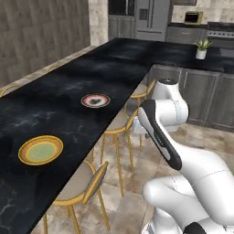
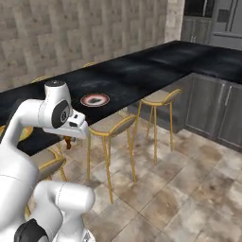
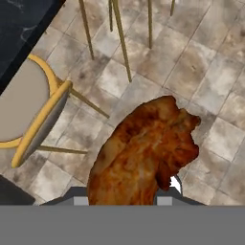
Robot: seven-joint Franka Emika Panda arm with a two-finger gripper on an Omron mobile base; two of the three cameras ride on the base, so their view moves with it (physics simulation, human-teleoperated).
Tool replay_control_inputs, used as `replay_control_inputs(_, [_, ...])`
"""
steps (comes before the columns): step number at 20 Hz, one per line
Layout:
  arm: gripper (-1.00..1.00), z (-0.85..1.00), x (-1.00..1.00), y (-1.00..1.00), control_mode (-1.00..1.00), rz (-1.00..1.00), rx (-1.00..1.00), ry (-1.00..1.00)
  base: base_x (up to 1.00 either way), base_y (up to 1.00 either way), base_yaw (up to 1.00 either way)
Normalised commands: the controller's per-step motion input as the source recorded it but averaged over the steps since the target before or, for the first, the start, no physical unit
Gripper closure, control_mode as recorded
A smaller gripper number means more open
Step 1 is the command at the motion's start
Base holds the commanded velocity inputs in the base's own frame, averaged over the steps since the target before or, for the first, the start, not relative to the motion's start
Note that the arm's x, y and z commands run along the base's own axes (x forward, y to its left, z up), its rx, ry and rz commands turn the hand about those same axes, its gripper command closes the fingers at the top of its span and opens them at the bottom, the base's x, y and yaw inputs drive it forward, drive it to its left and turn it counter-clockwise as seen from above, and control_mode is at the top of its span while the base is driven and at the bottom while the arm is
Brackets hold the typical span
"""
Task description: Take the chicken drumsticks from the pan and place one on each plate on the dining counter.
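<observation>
Drumstick (image 3: pixel 143 153), filling the hand view's lower centre, is being pinched by the gripper (image 2: pixel 69 140) over floor tiles (image 3: pixel 191 72), risking a drop short of the yellow-rimmed plate (image 1: pixel 40 150).

- We see two plates on the long black marble dining counter (image 1: pixel 68 91): the round yellow-rimmed plate (image 1: pixel 40 150) lies nearer us, the round red-brown-rimmed plate (image 1: pixel 95 100) farther along, well apart.
- Round-seated stools with yellow metal legs (image 1: pixel 119 123) stand beside the counter's right edge.
- The orange-brown chicken drumstick (image 3: pixel 143 153) hangs above the tiled floor (image 3: pixel 210 62), right of a stool.
- A small potted plant (image 1: pixel 201 49) sits on the far counter.
</observation>
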Motion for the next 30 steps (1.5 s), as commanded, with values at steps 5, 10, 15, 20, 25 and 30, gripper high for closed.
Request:
replay_control_inputs(5, [1.0, 0.0, 0.0, 0.0, 1.0, 0.0, 0.0, 0.0, 0.82, -0.09, 0.59])
replay_control_inputs(10, [1.0, 0.0, 0.0, 0.0, 1.0, 0.0, 0.0, 0.0, 0.42, -0.04, 0.47])
replay_control_inputs(15, [1.0, 0.0, 0.0, 0.0, 1.0, 0.0, 0.0, 0.0, 0.18, 0.0, 0.34])
replay_control_inputs(20, [1.0, 0.0, 0.0, 0.0, 1.0, 0.0, 0.0, 0.0, 0.22, 0.0, 0.36])
replay_control_inputs(25, [1.0, 0.0, 0.0, 0.0, 1.0, 0.0, 0.0, 0.0, 0.43, 0.0, 0.26])
replay_control_inputs(30, [1.0, 0.0, 0.0, 0.0, 1.0, 0.0, 0.0, 0.0, 0.45, 0.0, 0.22])
